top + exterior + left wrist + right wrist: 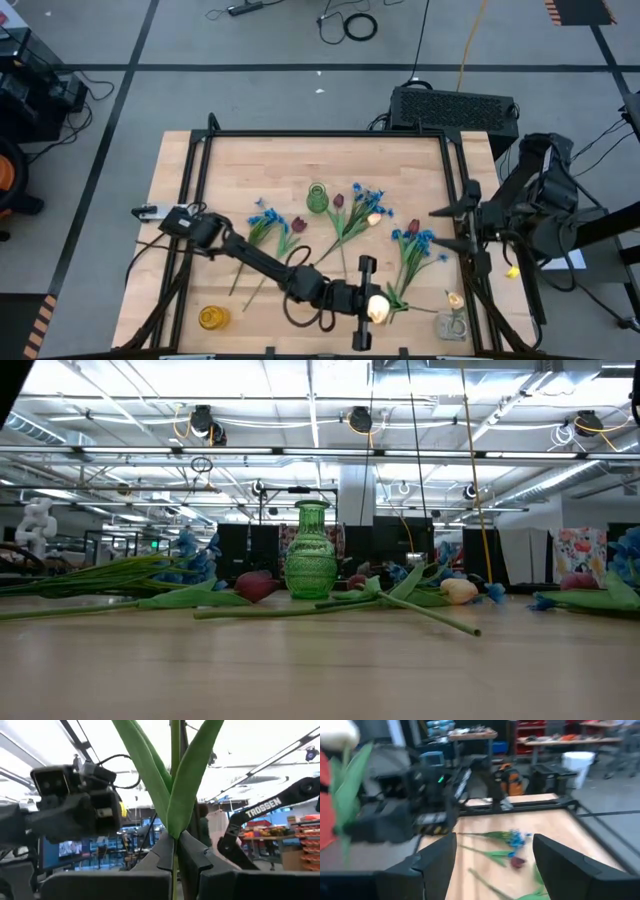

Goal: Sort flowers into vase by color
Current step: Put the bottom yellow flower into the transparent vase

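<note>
A cream-yellow tulip [378,306] is held upright by the left gripper [366,303] near the front edge of the wooden table [180,250], the fingers [167,855] clamped together on its green stem [174,775] just below two long leaves, as seen in the left wrist view. The left arm is stretched high above the table from the left side toward the front right. The right gripper [492,855] is kept at the right edge of the table with its fingers apart and nothing between them. A green glass vase [317,198] is set upright in the middle of the table, ringed by loose flowers lying flat: blue clustered blossoms [265,219] and a dark red tulip [297,225] to its left, another dark red tulip [338,201], more blue blossoms [368,195] and a cream-yellow bloom [374,220] to its right, and a further red and blue group [414,236] nearer the right arm. A yellow vase [212,318] is placed at the front left, and a clear vase [452,322] with a cream-yellow tulip [454,299] in it at the front right. In the low view the green vase [311,550] is seen standing among the fallen stems
</note>
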Robot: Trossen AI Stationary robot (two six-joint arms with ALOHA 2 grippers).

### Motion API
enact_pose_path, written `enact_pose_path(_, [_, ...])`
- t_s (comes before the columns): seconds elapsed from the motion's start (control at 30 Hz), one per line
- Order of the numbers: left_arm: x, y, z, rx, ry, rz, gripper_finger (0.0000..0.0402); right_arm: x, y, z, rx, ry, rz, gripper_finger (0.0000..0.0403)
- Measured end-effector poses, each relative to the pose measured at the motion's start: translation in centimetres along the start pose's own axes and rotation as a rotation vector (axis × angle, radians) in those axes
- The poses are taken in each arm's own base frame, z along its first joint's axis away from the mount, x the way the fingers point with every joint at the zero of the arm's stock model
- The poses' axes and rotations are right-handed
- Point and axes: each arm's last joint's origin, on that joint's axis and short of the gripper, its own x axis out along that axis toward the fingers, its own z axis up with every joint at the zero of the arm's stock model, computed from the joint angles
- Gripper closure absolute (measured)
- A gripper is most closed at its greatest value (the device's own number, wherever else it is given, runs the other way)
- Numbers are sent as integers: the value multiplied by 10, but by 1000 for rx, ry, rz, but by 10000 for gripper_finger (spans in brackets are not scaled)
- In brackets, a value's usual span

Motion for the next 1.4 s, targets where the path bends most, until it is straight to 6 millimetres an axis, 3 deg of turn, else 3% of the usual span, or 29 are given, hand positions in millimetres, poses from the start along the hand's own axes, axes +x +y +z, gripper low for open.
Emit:
enact_pose_path(0.3, [13, -9, -32, 10, 18, -48, 392, -10, -20, 4, 3, -39, -74, 148])
enact_pose_path(0.83, [17, -13, -46, 3, 109, -87, 392, -13, -25, 6, -3, -57, -94, 148])
enact_pose_path(1.1, [17, -12, -39, 11, 33, -70, 392, -11, -20, 0, -14, 43, 47, 150])
enact_pose_path(1.4, [17, -9, -29, -5, -66, -31, 392, -11, -13, -7, -25, 175, 224, 189])
